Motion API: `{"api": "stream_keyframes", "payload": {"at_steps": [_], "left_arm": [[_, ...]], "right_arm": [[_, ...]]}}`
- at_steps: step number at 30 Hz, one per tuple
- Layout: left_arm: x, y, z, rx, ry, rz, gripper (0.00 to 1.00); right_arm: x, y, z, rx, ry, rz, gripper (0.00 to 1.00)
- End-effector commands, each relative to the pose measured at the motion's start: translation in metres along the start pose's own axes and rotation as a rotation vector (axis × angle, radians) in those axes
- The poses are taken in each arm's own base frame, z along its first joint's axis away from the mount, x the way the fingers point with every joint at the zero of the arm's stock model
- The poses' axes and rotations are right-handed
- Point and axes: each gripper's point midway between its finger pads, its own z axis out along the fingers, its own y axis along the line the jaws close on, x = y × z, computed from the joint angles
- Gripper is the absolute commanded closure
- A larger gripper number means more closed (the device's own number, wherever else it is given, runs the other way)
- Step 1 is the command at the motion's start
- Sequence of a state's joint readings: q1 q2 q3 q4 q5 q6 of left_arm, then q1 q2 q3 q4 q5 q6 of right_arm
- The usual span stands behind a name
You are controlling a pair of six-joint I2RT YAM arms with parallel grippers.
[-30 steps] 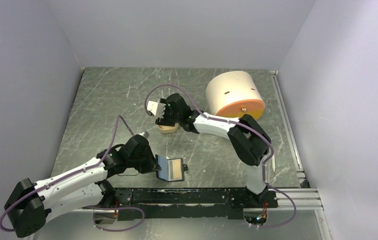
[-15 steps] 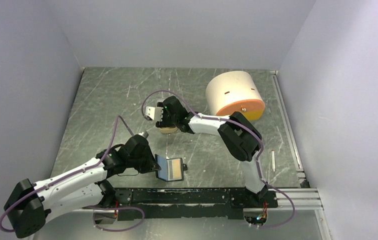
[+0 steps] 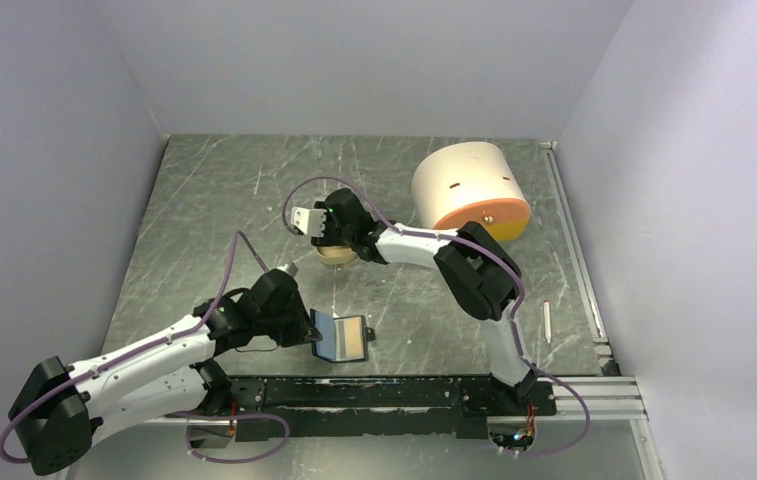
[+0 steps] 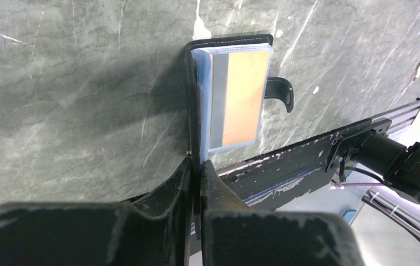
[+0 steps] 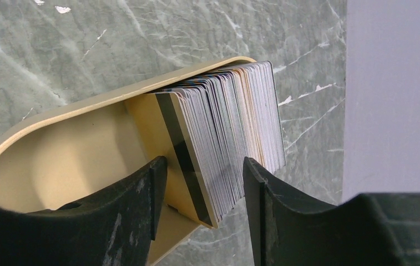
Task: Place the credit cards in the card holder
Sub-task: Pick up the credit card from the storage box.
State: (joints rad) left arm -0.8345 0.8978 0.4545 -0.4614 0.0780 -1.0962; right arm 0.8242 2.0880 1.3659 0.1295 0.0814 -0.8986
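The card holder [image 4: 196, 61] is a black wallet lying open near the table's front edge, also seen from above [image 3: 341, 338]. An orange-and-grey card [image 4: 239, 97] sits in its clear pocket, and its snap tab [image 4: 283, 94] sticks out to the right. My left gripper [image 4: 198, 165] is shut on the wallet's upright left flap. The credit cards [image 5: 235, 122] stand on edge as a thick stack at one end of the tan oval tray [image 5: 57, 160]. My right gripper [image 5: 205, 162] is open just above the tray, its jaws on either side of the stack's near corner and not touching it.
A big cream-and-orange cylinder [image 3: 469, 188] lies at the back right. A thin pale stick [image 3: 546, 318] lies near the right rail. The black base rail [image 4: 318, 160] runs along the front edge just past the wallet. Grey walls enclose the table.
My right gripper has shifted slightly left and back over the tray, and its elbow has moved left. The left arm and the wallet have not moved.
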Motion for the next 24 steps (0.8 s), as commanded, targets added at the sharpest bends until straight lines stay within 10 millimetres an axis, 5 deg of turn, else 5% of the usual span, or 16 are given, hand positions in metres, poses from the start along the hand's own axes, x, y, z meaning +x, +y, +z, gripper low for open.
{"api": "stream_keyframes", "payload": {"at_steps": [1, 24], "left_arm": [[-0.0035, 0.002, 0.0004, -0.007, -0.016, 0.004, 0.91], [-0.0034, 0.001, -0.0009, 0.002, -0.018, 0.004, 0.91]], "right_arm": [[-0.0117, -0.038, -0.0057, 0.089, -0.033, 0.033, 0.46], [-0.017, -0.0451, -0.014, 0.058, -0.052, 0.059, 0.64]]}}
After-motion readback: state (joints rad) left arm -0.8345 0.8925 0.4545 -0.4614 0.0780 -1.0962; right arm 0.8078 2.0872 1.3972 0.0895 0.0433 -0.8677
